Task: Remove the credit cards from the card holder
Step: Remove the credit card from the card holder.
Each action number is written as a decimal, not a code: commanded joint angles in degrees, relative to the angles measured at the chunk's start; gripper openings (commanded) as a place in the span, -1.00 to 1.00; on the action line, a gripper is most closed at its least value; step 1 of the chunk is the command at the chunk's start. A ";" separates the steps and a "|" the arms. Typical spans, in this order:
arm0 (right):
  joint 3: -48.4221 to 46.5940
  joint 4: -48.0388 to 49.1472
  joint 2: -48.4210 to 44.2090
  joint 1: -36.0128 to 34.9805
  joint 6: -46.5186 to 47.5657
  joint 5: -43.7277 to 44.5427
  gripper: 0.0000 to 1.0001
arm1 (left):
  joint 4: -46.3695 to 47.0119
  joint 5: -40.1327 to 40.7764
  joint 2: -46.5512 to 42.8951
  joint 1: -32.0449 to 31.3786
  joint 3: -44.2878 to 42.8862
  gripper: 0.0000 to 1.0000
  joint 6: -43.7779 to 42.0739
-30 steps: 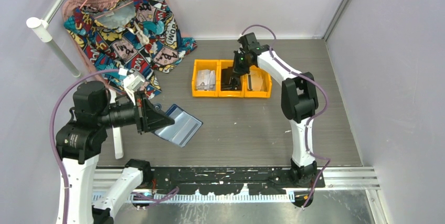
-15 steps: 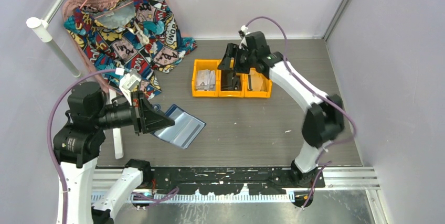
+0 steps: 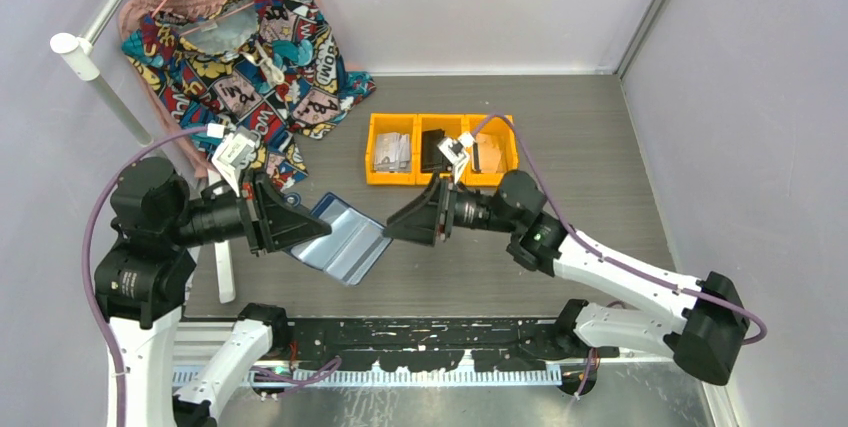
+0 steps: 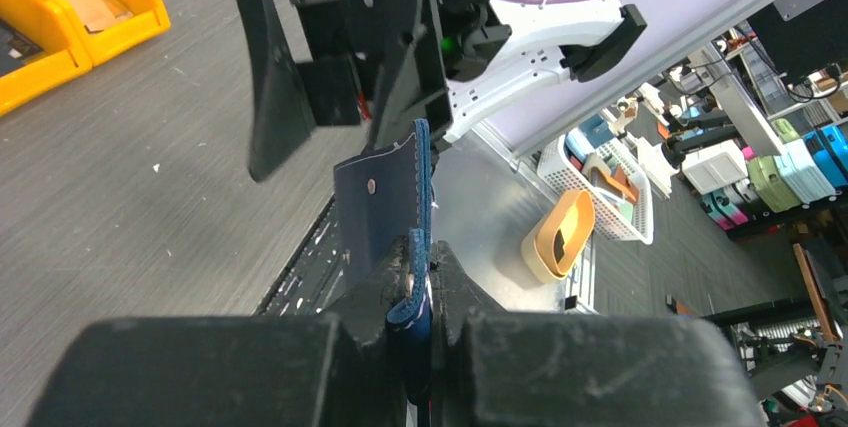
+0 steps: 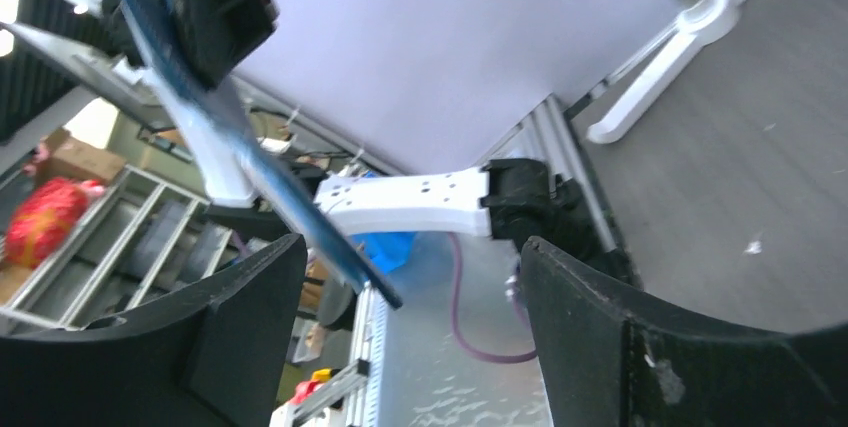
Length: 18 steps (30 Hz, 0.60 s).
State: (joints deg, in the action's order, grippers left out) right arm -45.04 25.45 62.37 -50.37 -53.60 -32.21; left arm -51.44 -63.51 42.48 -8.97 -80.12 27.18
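The left gripper (image 3: 312,231) clamps its jaws on the card holder (image 3: 350,243), while the right gripper (image 3: 398,226), jaws spread beside it, nears the holder's opposite edge.

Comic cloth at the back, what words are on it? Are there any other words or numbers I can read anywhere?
"BOOM!": perhaps, on one patch at the right edge of the cloth; I am not sure.
All other lettering on the cloth: too small to read.
Things in the yellow bins: any print is too small to read.
Card holder: no words show.
Shelves and boxes behind, in the wrist views: too blurred to read.
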 commanded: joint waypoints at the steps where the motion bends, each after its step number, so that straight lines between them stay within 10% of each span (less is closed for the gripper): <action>1: 3.49 12.97 -6.79 -4.96 -4.50 3.03 0.60 | 5.42 -0.58 -0.39 0.27 -2.35 -1.00 2.61; 18: 4.59 14.68 -6.57 -10.70 -2.47 7.81 -0.25 | 4.37 2.17 0.50 0.27 -3.16 -1.00 2.81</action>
State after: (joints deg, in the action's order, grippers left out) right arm -38.89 36.75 56.53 -60.45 -57.21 -25.87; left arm -49.50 -61.91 42.59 -8.97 -80.79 29.61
